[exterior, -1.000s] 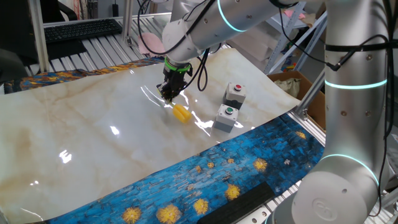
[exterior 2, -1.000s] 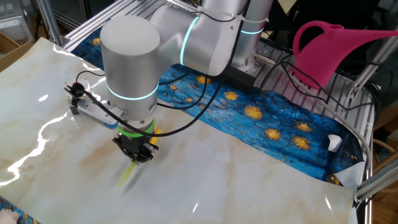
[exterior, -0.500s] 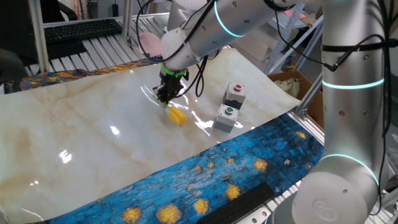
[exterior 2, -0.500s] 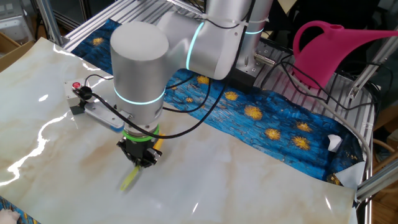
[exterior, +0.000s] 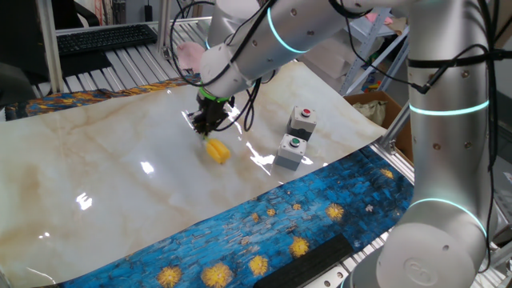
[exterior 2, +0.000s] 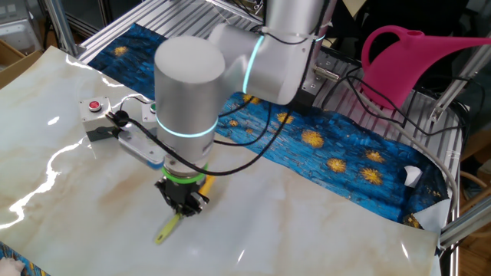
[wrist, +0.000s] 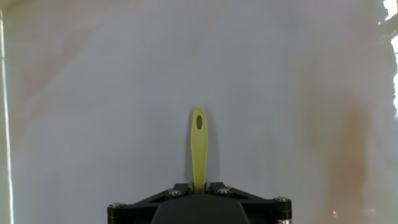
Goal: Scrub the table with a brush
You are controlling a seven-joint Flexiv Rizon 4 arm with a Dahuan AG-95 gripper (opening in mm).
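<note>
Here, the gripper [exterior 2: 182,206] is clamped on the brush [exterior: 216,150], yellow head pressed to the table [exterior: 120,184], thin handle [wrist: 198,149] jutting past the fingers, two grey button boxes [exterior: 296,138] set nearby on the table, blue cloth [exterior: 264,228] draped at the table's edge.

Metal-slat bench [exterior: 112,68], pink watering can [exterior 2: 418,57]
</note>
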